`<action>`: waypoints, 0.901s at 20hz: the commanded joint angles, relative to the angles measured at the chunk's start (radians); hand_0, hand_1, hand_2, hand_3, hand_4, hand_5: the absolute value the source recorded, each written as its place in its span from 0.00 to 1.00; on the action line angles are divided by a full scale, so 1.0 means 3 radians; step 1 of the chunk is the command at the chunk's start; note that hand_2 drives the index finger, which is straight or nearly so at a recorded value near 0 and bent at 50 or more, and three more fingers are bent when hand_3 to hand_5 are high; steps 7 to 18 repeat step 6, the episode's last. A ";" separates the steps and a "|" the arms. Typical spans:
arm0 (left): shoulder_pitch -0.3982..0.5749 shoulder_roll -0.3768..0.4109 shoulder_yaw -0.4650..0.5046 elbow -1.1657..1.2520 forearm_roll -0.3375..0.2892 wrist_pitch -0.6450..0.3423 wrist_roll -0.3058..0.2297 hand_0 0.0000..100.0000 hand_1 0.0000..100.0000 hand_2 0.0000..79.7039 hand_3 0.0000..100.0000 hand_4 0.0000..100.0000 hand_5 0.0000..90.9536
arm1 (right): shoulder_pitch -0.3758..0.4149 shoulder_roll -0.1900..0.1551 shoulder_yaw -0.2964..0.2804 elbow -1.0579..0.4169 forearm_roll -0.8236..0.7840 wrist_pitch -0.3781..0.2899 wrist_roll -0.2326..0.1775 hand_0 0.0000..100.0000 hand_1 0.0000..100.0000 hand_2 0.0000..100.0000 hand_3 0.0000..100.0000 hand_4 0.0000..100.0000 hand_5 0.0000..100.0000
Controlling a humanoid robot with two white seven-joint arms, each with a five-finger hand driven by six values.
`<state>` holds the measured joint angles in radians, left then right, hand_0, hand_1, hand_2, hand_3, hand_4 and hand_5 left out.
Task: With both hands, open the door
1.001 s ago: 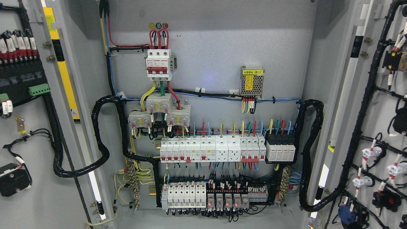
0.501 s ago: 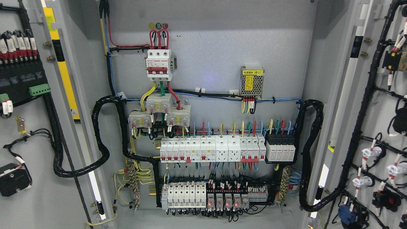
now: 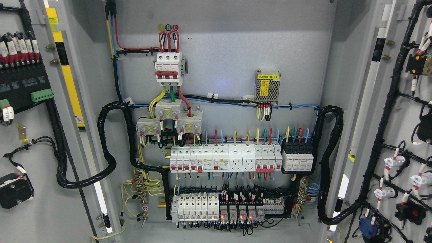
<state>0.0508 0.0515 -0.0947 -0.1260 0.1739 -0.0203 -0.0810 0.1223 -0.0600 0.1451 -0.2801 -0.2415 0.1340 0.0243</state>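
Evidently both doors, left door point(image 3: 30, 202) and right door point(image 3: 398, 118), stand open; neither robot hand shows, so grip is unknowable; reaching inward risks snagging the cable loom point(image 3: 108, 148).

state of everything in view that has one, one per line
left door: swung open, inner side showing
right door: swung open, inner side showing
relays: red indicator lights lit
cable loom: looped from cabinet to left door, attached
robot hands: not in view
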 commanded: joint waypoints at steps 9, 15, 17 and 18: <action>-0.0001 -0.0003 -0.0017 0.0067 -0.0007 -0.0004 -0.0016 0.12 0.56 0.00 0.00 0.00 0.00 | -0.0070 0.0042 -0.0074 0.0208 -0.0003 -0.0002 -0.0004 0.00 0.50 0.04 0.00 0.00 0.00; -0.0001 -0.0003 -0.0017 0.0067 -0.0007 -0.0004 -0.0016 0.12 0.56 0.00 0.00 0.00 0.00 | -0.0070 0.0042 -0.0074 0.0208 -0.0003 -0.0002 -0.0004 0.00 0.50 0.04 0.00 0.00 0.00; -0.0001 -0.0003 -0.0017 0.0067 -0.0007 -0.0004 -0.0016 0.12 0.56 0.00 0.00 0.00 0.00 | -0.0070 0.0042 -0.0074 0.0208 -0.0003 -0.0002 -0.0004 0.00 0.50 0.04 0.00 0.00 0.00; -0.0001 -0.0003 -0.0017 0.0067 -0.0007 -0.0004 -0.0016 0.12 0.56 0.00 0.00 0.00 0.00 | -0.0070 0.0042 -0.0074 0.0208 -0.0003 -0.0002 -0.0004 0.00 0.50 0.04 0.00 0.00 0.00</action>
